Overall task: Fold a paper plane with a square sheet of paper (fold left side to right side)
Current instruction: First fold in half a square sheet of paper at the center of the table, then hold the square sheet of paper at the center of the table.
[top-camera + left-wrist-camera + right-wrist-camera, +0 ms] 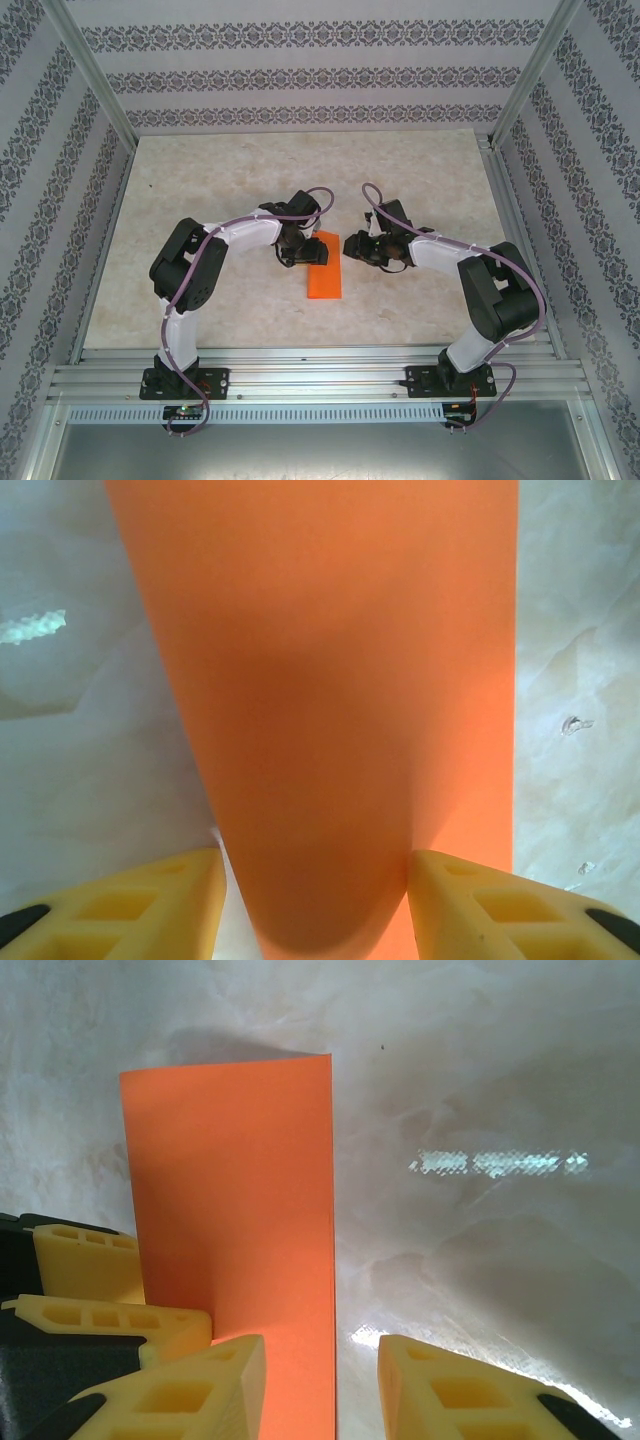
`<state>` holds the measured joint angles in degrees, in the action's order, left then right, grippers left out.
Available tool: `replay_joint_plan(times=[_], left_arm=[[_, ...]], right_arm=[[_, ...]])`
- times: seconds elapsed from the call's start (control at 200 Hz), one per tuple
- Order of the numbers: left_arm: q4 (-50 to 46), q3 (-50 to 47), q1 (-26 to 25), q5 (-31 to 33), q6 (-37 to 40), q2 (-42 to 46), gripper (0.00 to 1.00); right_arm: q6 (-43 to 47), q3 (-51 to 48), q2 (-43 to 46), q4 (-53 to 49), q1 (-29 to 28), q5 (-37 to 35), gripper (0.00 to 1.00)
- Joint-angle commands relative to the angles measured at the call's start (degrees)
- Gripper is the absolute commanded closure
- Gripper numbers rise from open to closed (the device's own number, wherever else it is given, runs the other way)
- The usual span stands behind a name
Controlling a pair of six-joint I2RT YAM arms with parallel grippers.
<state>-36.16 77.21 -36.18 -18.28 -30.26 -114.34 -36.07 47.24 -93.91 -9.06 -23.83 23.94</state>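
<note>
Left wrist view is showing the left gripper (315, 865) partly open. Its yellow ribbed fingers (130, 905) are sitting either side of the bright orange thin paper sheet (330, 660), which is bowing up between them in a soft rounded hump, not pressed flat. The right gripper (320, 1355) is closing, clamping nothing and straddling the sheet's long right edge.

From the top external view the sheet (324, 272) is lying as a narrow rectangle mid-table, its far end between both grippers.

Judging by the bow, the paper is looking very light and floppy. It is likely springing back from any fold, sliding easily on the smooth top and creasing wrongly if squeezed hard. The best hold is probably a fingertip pinch at a free corner or long edge.

The pale marbled tabletop (200, 200) is lying around the sheet. The patterned walls (300, 40) and the aluminium frame rail (320, 360) are sitting well apart. Only the grippers themselves are crowding each other, with the left fingers (90, 1260) just beside the paper.
</note>
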Motion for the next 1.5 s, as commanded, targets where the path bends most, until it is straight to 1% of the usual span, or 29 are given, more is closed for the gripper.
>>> replay_joint_plan(times=[0.0,0.265,0.41,0.604,0.789,1.104,1.494], left_arm=[[-0.4,0.8,-1.1,-0.2,1.4,-1.9,0.47],[-0.5,0.8,-1.2,0.1,1.5,-2.2,0.47],[-0.6,0.8,-1.2,0.3,1.4,-2.2,0.47],[-0.6,0.8,-1.3,0.4,1.5,-2.3,0.47],[-0.5,0.9,-1.3,0.4,1.4,-2.4,0.47],[-0.4,1.0,-1.5,0.4,1.3,-2.7,0.47],[-0.3,0.7,-1.5,0.8,1.3,-1.1,0.47]], right_arm=[[0.0,1.4,0.0,0.1,-0.8,-0.7,0.65],[-1.0,2.0,-1.2,0.9,-2.1,0.0,0.72],[-1.7,2.7,-2.7,1.8,-3.4,0.8,0.80],[-2.3,3.8,-4.8,2.2,-4.8,1.0,0.86],[-2.3,4.9,-6.5,1.0,-5.6,0.8,0.88],[-1.6,5.8,-9.0,-1.4,-6.0,-0.1,0.88],[1.1,7.6,-11.5,-8.3,-6.6,-4.1,0.88]])
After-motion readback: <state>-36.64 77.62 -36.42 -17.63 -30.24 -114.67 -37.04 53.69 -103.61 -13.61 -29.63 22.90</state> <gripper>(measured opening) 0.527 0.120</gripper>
